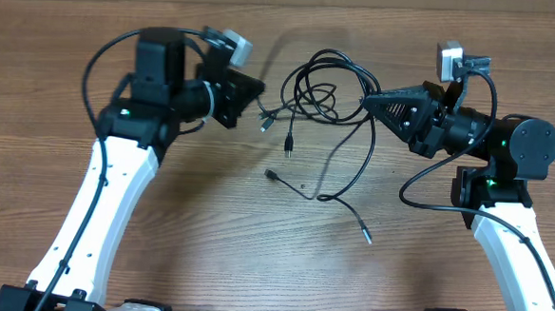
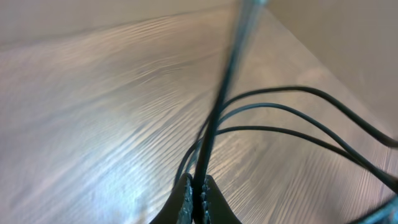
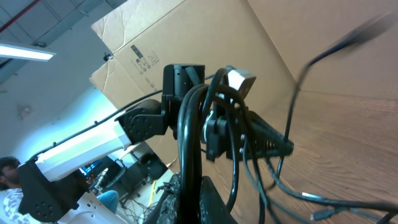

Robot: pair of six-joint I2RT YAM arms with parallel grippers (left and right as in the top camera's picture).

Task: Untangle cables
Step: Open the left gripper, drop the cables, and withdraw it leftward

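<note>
Cables strung between arms, loose ends hanging above desk. Left jaws clamped tight on one strand; right jaws likewise pinch cable loop. Risk: pulling apart cinches knot (or strand slips free).

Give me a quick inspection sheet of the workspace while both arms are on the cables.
Surface: wood-grain table.
Job's things: black cables looped together between the arms; loose plug ends hang above the table nearer the arm bases.
Clutter: nothing seen.
Grippers: left gripper shut on one strand; right gripper shut on a loop.
Cables: thick arm wires arch off both arms.
Surroundings: cardboard box behind the table; a person low at the right wrist view's left edge.
</note>
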